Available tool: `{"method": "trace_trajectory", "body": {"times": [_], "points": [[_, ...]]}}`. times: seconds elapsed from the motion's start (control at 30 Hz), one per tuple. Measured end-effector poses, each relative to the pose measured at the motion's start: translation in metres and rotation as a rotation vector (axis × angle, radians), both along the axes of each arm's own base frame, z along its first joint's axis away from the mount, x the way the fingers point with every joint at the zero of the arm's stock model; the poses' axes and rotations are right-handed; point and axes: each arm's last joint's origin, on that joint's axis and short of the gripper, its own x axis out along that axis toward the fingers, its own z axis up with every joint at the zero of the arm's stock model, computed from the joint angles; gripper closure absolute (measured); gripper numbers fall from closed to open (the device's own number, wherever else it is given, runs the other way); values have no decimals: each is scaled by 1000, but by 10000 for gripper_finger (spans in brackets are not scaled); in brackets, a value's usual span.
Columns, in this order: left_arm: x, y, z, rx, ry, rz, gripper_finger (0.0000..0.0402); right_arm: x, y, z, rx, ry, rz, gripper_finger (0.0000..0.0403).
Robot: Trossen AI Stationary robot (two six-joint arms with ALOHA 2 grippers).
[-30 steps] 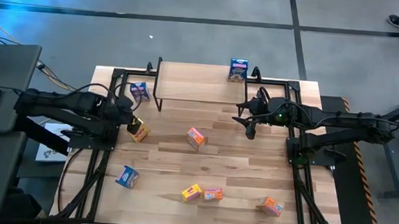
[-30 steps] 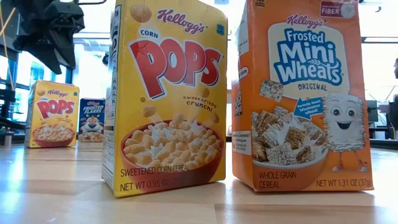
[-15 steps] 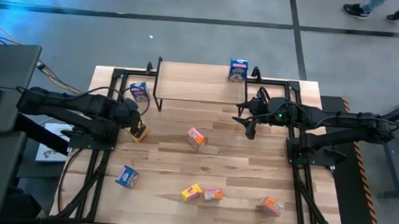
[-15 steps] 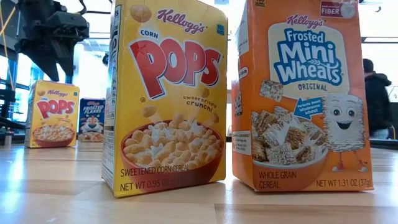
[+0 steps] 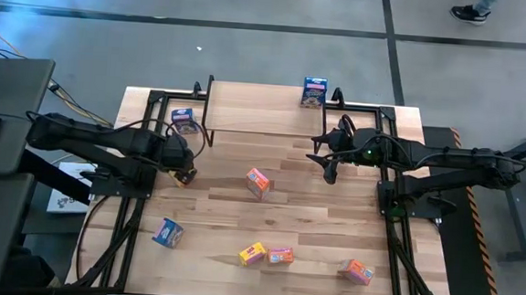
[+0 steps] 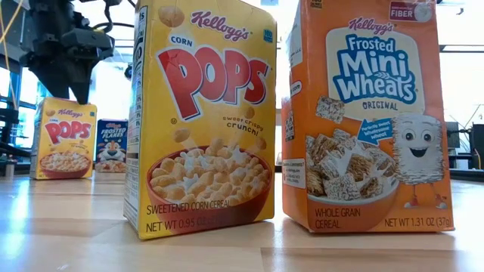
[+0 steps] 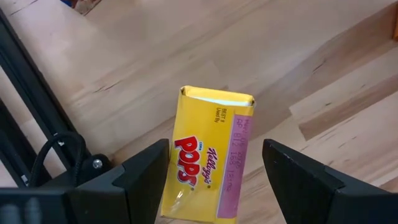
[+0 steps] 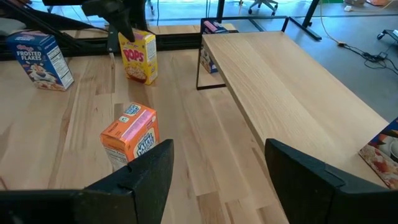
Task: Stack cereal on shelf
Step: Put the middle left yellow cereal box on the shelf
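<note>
My left gripper (image 5: 184,164) hangs open right above an upright yellow Corn Pops box (image 5: 185,173) near the table's left side. In the left wrist view its fingers stand on either side of the box (image 7: 208,162) with a gap. The low view shows the gripper (image 6: 78,72) above the box's top (image 6: 64,102). My right gripper (image 5: 330,173) waits open in front of the shelf's right end. The shelf (image 5: 256,108) has a light plank top on black legs, and a blue box (image 5: 314,91) stands on its right end.
Other boxes stand on the table: a blue one (image 5: 184,118) by the shelf's left leg, an orange one (image 5: 259,181) mid-table, a blue one (image 5: 168,232) near left. A yellow (image 5: 253,253) and two orange boxes (image 5: 280,256) (image 5: 357,271) stand along the near edge.
My left gripper has come down a little toward the yellow box. The boxes and my right arm have kept still.
</note>
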Motion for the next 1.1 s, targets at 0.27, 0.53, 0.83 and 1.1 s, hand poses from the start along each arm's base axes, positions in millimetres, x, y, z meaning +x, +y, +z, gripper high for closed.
{"method": "trace_trajectory", "body": {"times": [0.27, 0.53, 0.83, 1.1], "points": [[9, -1, -9, -16, 63, 20, 154, 0, 0, 0, 0, 0, 0, 158], [16, -2, -16, -9, 119, -8, 193, 0, 0, 0, 0, 0, 0, 158], [16, -2, -16, -4, 130, -55, 250, 0, 0, 0, 0, 0, 0, 158], [19, -2, -10, 3, 116, -106, 268, 0, 0, 0, 0, 0, 0, 158]]}}
